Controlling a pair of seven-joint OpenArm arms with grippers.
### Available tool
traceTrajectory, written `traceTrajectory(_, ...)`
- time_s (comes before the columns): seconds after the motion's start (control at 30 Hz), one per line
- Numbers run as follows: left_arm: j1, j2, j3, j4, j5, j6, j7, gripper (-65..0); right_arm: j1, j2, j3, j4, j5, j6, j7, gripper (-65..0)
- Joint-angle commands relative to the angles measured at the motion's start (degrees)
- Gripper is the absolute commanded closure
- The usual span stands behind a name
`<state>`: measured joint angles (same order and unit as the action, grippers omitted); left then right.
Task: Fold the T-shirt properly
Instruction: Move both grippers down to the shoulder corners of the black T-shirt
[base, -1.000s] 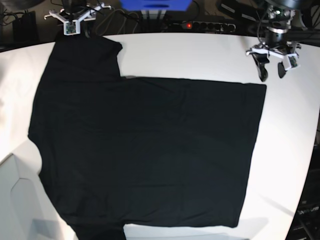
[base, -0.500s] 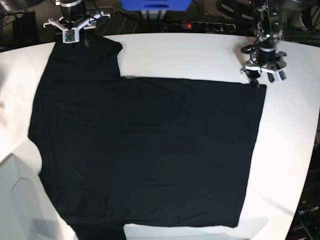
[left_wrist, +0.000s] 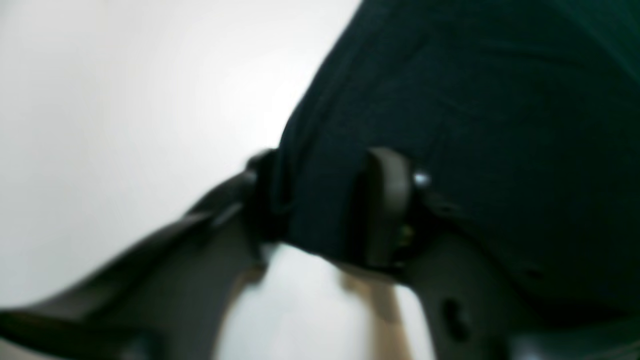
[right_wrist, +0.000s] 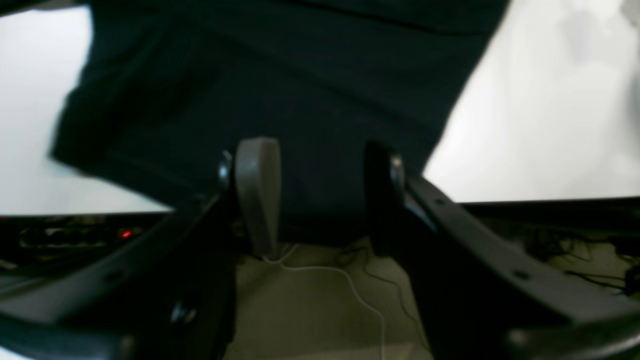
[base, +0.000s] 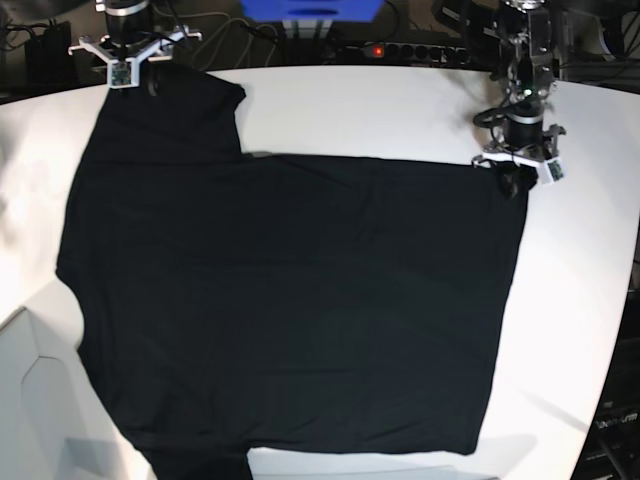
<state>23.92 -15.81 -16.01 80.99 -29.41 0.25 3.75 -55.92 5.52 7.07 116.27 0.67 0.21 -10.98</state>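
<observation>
The black T-shirt (base: 300, 300) lies spread flat on the white table (base: 380, 110). My left gripper (base: 515, 180) is down at its far right corner. In the left wrist view the left gripper (left_wrist: 324, 160) is open, and its jaws straddle the shirt's corner (left_wrist: 475, 100), with cloth between them. My right gripper (base: 135, 75) is at the far left sleeve by the table's back edge. In the right wrist view the right gripper (right_wrist: 319, 150) is open, and the sleeve's hem (right_wrist: 300, 75) lies between its jaws. The tag and collar label are not visible.
A power strip (base: 400, 50) with a red light and a blue box (base: 310, 10) sit behind the table's back edge. Cables and floor (right_wrist: 325, 280) show below that edge in the right wrist view. The table's right rim (base: 610, 330) runs nearly straight, well clear of the shirt.
My left gripper came down and toward the shirt, from above bare table to the shirt's far right corner. My right gripper shifted left and toward the front at the sleeve.
</observation>
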Motion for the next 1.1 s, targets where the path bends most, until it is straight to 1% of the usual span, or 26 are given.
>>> traceTrajectory(0.0,0.3,-0.1,0.1,0.2,-0.4,-0.2,2.4,-18.2,-0.8,0.1,0.8,0.9,-0.2,0.1,1.2,-28.4)
traceTrajectory(0.13,0.3,-0.1,0.0,0.2,-0.4,-0.2,2.4,0.0,-0.7,0.2,3.0,0.8,-0.2,0.1,1.3,-28.9)
traceTrajectory(0.33,1.2,-0.1,-0.2,1.5,-0.4,-0.2,2.4,0.0,2.5,0.0,5.7,-0.4,0.0,0.2,1.2,-37.3)
traceTrajectory(0.4,1.9,-0.1,-0.3,1.5,-0.4,-0.2,2.4,0.0,3.5,0.1,5.7,-0.4,0.0,0.2,1.2,-38.5)
traceTrajectory(0.5,2.1,-0.1,-0.3,1.5,-0.4,-0.2,2.4,0.0,5.5,0.2,5.8,-0.6,0.0,0.2,1.0,-38.5)
traceTrajectory(0.63,2.2,-0.1,-0.3,1.5,-0.4,-0.2,2.4,0.0,10.3,0.2,6.9,-2.6,0.0,0.3,-4.7,-39.0)
traceTrajectory(0.7,2.8,-0.1,-0.3,1.5,-0.4,-0.2,2.3,0.0,12.6,0.2,7.5,-3.2,0.0,2.1,-7.4,-39.0)
traceTrajectory(0.77,2.9,-0.2,-0.3,1.5,-0.4,-0.2,2.3,0.0,14.4,-0.3,9.7,-3.3,0.0,5.5,-9.4,-39.0)
traceTrajectory(0.9,2.9,-0.2,-0.3,1.5,-0.4,-0.2,2.3,0.0,19.0,-3.2,15.1,-3.6,-0.2,11.2,-13.8,-39.0)
traceTrajectory(0.97,2.9,-0.2,-0.3,1.5,-0.4,-0.2,2.3,0.0,20.7,-3.9,17.2,-3.7,-0.2,14.3,-16.3,-39.0)
traceTrajectory(1.03,2.9,-0.2,-0.3,1.5,-0.4,-0.2,2.3,0.0,22.2,-4.1,19.3,-3.7,-0.2,16.5,-18.8,-39.0)
traceTrajectory(1.07,2.9,-0.2,-0.3,1.5,-0.4,-0.2,2.3,0.0,22.8,-4.2,19.9,-4.0,-0.2,16.9,-20.0,-39.0)
